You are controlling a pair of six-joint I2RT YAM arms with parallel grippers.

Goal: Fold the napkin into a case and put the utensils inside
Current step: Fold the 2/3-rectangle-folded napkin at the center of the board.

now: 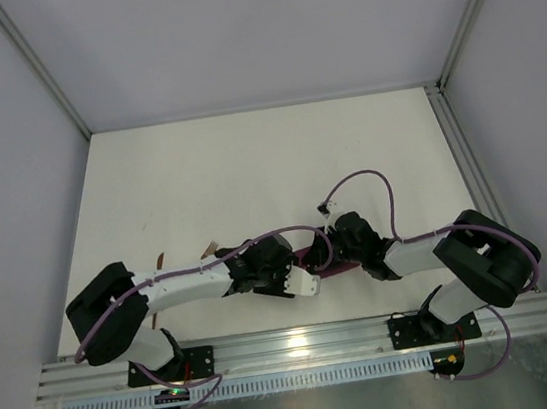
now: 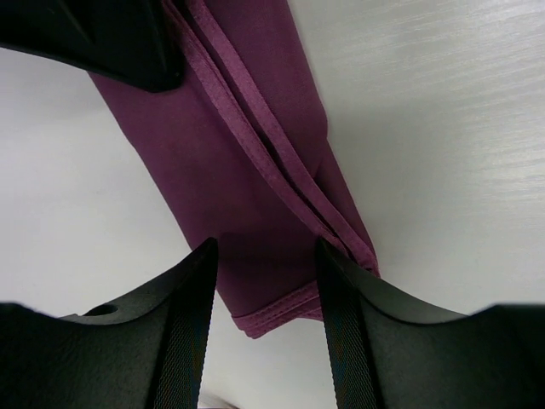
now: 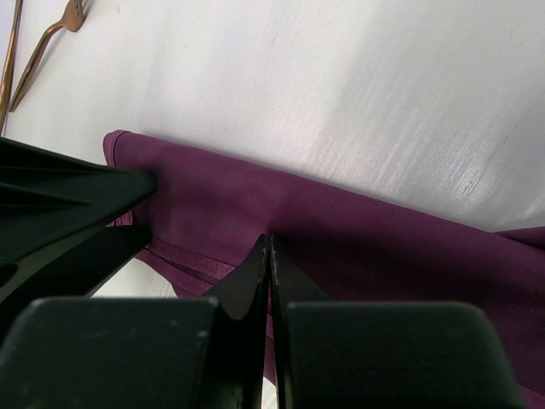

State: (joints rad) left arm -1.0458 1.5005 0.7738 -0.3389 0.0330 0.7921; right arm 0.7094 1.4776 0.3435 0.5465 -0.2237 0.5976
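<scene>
Top view: we look down from above and behind the arms (image 1: 193, 281), whole table (image 1: 249, 167) visible. Wrist views sit close over the napkin (image 2: 247, 170): left claw (image 2: 266, 256) camera faces right, right claw (image 3: 268, 247) camera left. All share the napkin.

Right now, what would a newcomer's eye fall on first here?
The plum-purple napkin, folded into a narrow strip, lies in the near half of the table. The left gripper stands open astride one end; the right gripper is shut, its tips against the cloth. A copper fork lies apart from the cloth.
</scene>
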